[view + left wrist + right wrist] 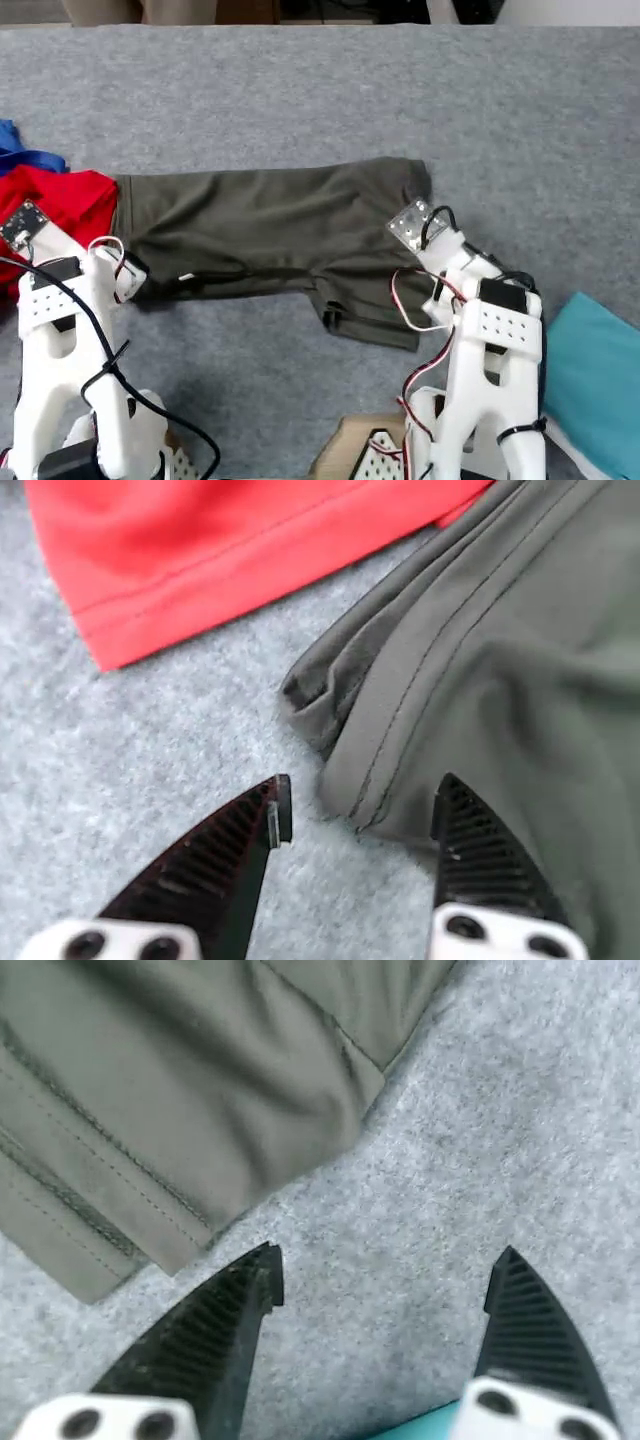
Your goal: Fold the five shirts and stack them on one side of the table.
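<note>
An olive-green shirt [270,230] lies partly folded across the middle of the grey table. My left gripper [360,815] is open at the shirt's left end, its fingers straddling a folded hem corner [400,740]; the red shirt [230,540] lies just beyond. In the high view the left arm [60,300] stands by that red shirt [60,200]. My right gripper [385,1280] is open over bare carpet just off the olive shirt's right edge [200,1110], with nothing between its fingers. The right arm [480,320] stands at the shirt's lower right corner.
A blue shirt [20,150] peeks out behind the red one at the left edge. A teal shirt [595,370] lies at the right front. A brown board [350,450] sits between the arm bases. The far half of the grey table [320,90] is bare carpet.
</note>
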### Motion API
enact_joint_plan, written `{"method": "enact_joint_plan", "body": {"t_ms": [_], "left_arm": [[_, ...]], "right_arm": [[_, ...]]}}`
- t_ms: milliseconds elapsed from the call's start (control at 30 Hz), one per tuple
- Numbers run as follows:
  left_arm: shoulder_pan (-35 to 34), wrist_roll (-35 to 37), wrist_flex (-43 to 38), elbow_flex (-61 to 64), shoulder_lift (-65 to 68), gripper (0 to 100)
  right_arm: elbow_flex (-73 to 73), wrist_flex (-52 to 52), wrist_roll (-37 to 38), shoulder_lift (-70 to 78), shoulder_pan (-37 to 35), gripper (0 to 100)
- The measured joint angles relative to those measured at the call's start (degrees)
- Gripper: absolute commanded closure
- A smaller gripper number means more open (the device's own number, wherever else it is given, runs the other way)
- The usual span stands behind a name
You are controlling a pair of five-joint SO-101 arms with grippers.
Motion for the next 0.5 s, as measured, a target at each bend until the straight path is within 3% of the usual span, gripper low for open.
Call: {"method": "enact_joint_plan", "body": {"t_ms": [167, 500], "left_arm": [[0.0, 0.2, -3.2, 1.1, 0.0, 84], [1.6, 0.4, -6.9, 1.5, 0.0, 93]], "right_arm": [[0.0, 2.1, 0.4, 0.0, 0.0, 67.0], [-4.0, 16.4, -12.9, 0.0, -2.9, 67.0]]}}
